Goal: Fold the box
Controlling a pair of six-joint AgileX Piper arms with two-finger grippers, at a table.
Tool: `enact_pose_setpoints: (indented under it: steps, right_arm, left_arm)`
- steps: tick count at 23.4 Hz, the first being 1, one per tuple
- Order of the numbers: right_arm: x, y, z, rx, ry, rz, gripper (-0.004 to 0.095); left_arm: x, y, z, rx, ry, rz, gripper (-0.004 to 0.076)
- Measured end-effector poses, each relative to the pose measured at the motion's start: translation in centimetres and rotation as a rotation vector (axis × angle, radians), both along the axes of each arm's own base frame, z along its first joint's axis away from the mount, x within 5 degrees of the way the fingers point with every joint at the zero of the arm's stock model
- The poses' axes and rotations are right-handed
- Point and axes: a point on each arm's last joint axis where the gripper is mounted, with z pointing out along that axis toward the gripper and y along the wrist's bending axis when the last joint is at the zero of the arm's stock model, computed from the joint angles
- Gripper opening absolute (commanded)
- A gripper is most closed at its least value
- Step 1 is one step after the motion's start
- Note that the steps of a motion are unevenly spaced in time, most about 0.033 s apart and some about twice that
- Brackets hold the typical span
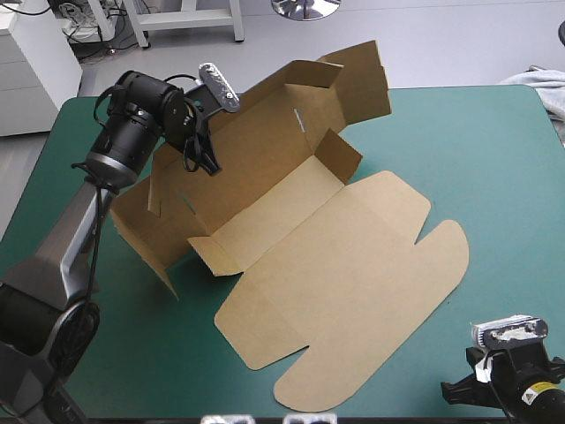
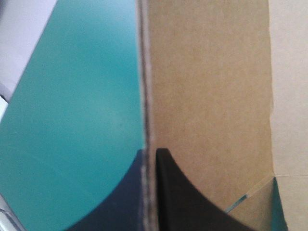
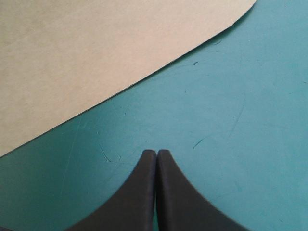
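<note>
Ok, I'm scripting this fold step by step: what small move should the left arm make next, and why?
Probably swing the pinched panel further toward upright. The left gripper is shut on a raised, leaning panel of the brown cardboard box; its rounded lid lies flat on the teal-green cover, and the shut right gripper rests off the board.

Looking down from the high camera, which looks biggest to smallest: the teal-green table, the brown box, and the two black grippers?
1. The table, largest by far.
2. The box.
3. The left gripper and the right gripper: not ranked, since the right one is nearer the camera and partly cut off at the picture's edge.
</note>
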Motion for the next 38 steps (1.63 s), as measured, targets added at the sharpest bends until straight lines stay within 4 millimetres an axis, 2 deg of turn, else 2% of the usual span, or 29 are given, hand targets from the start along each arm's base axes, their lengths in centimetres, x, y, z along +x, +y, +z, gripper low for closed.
enact_pose_setpoints:
  steps: [3,7,8,10,15,18,21,24,28,34,38]
  right_arm:
    - [0.0,0.0,0.0,0.000,0.000,0.000,-0.0019]
    - [0.0,0.0,0.0,0.000,0.000,0.000,-0.0019]
    - [0.0,0.0,0.0,0.000,0.000,0.000,-0.0019]
    - [0.0,0.0,0.0,0.000,0.000,0.000,-0.0019]
    - [0.0,0.0,0.0,0.000,0.000,0.000,-0.0019]
    - [0.0,0.0,0.0,0.000,0.000,0.000,-0.0019]
    - [0.0,0.0,0.0,0.005,0.001,-0.005,-0.0019]
    - [0.0,0.0,0.0,0.025,0.005,-0.027,-0.0019]
    - [0.0,0.0,0.5,0.032,-0.013,-0.034,-0.0019]
    - [0.1,-0.1,3.6,0.099,-0.144,-0.107,-0.0019]
    - [1.2,-0.3,6.1,0.122,-0.197,-0.143,-0.0019]
  left_arm:
    - [-1.8,-2.5,1.0,0.044,-0.054,-0.076,-0.0011]
    - [-3.9,-6.0,1.3,0.106,-0.105,-0.177,-0.0011]
    - [-5.0,-7.5,1.4,0.124,-0.122,-0.226,-0.0011]
    - [-6.5,-9.3,1.5,0.134,-0.135,-0.287,-0.0011]
    - [-9.0,-12.1,1.4,0.136,-0.145,-0.388,-0.0011]
    - [-10.3,-13.7,0.5,0.187,-0.181,-0.453,-0.0011]
    - [-11.5,-15.5,-2.7,0.311,-0.253,-0.486,-0.0011]
    - [-12.0,-16.6,-4.7,0.330,-0.361,-0.445,-0.0011]
    - [-12.1,-17.2,-5.7,0.254,-0.454,-0.377,-0.0011]
    - [-11.6,-16.9,-6.5,0.247,-0.563,-0.292,-0.0011]
    - [-11.6,-16.8,-7.4,0.254,-0.608,-0.274,-0.0011]
